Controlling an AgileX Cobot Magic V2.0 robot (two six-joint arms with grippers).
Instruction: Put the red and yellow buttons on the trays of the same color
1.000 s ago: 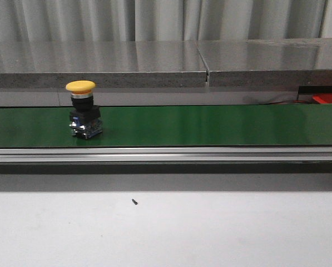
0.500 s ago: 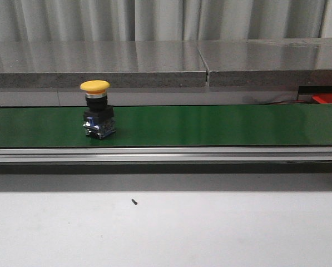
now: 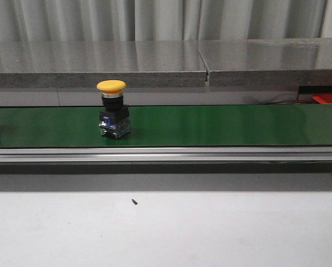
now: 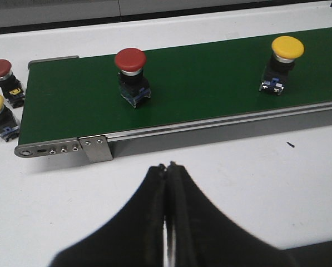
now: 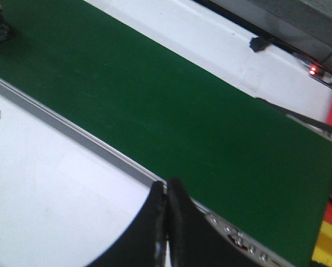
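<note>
Left wrist view: left pincer [image 4: 167, 167] pressed together, empty, high over white tabletop [image 4: 227, 183]. Just beyond, green conveyor belt [image 4: 199, 83]; ahead on it, red button [image 4: 130, 75] upright; farther along, yellow button [image 4: 282, 64] upright. Right pincer [image 5: 166, 186] likewise together, belt ahead bare. Probably light, rigid, top-heavy; smooth cap likely slippery. Best gripped across black collar beneath cap, keeping upright.
</note>
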